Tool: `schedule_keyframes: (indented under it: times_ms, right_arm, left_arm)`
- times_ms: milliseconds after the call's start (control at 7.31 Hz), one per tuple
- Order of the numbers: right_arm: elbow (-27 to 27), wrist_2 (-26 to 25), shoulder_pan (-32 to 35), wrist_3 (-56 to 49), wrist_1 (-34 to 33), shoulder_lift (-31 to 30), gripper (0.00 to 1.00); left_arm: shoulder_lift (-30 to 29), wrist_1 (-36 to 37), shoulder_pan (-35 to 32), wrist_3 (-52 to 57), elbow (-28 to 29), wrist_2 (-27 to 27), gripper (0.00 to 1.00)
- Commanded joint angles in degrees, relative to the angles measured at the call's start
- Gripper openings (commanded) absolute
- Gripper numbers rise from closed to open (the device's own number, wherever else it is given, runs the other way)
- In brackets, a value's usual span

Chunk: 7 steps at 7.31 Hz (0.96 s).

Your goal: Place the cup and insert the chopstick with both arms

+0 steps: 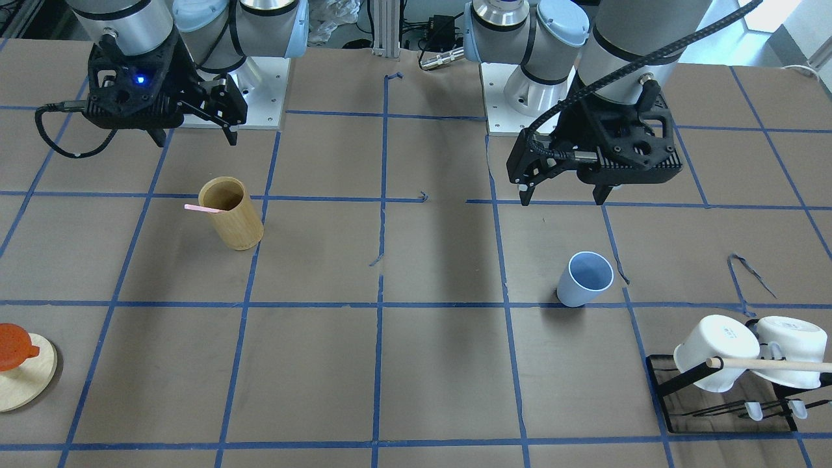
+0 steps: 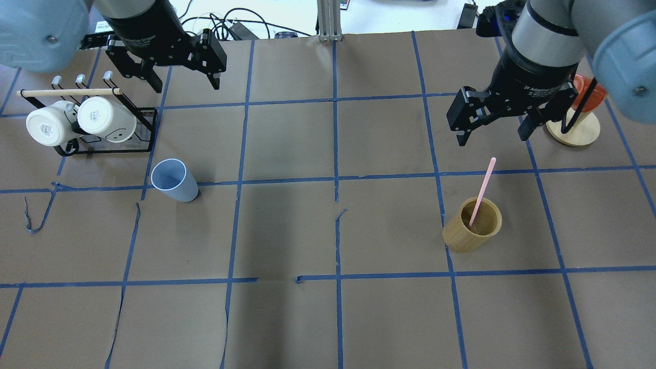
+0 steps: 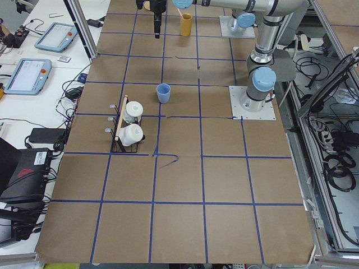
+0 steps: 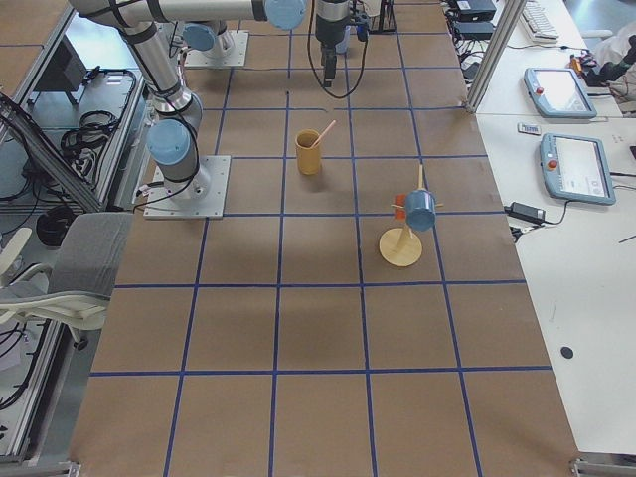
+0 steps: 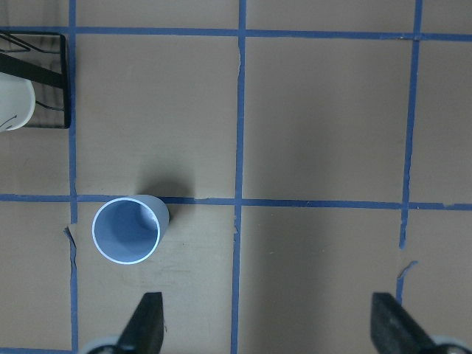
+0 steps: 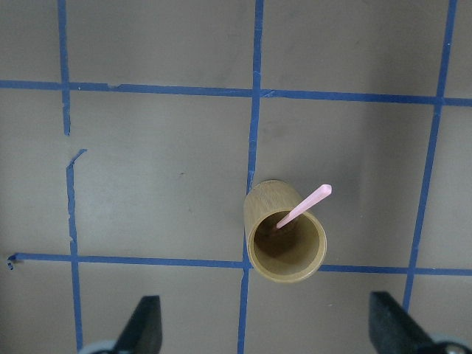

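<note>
Mugs [image 1: 715, 351] hang on a rack [image 1: 682, 376] near the cup [image 1: 585, 279]; chopstick [image 1: 201, 208] stands in a holder [image 1: 237, 227] well apart; both jaws gape wide.

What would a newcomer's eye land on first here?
A pink chopstick leans in a tan bamboo cylinder on the robot's right side. A pale blue cup stands upright on its left side, near a rack of white mugs. The left pincer and the right pincer hang open and empty above the table.
</note>
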Motion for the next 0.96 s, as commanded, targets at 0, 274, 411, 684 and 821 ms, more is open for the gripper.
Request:
schedule_keyframes:
  times_ms: [0,274,411,684,821]
  right_arm:
    - [0.1,0.0,0.0,0.0,0.0,0.0,1.00]
    - [0.1,-0.1,0.0,0.0,0.0,0.0,1.00]
    - [0.1,-0.1,0.0,0.0,0.1,0.0,1.00]
    - [0.2,-0.2,0.0,0.0,0.8,0.1,1.00]
    - [0.2,-0.2,0.0,0.0,0.9,0.0,1.00]
  left_arm:
    - [0.0,0.0,0.0,0.0,0.0,-0.1,1.00]
    - [0.0,0.0,0.0,0.0,0.0,0.0,1.00]
    - [0.1,0.0,0.0,0.0,0.0,0.1,1.00]
    - [0.0,0.0,0.0,0.0,0.0,0.1,1.00]
    - [0.1,0.0,-0.1,0.0,0.0,0.1,1.00]
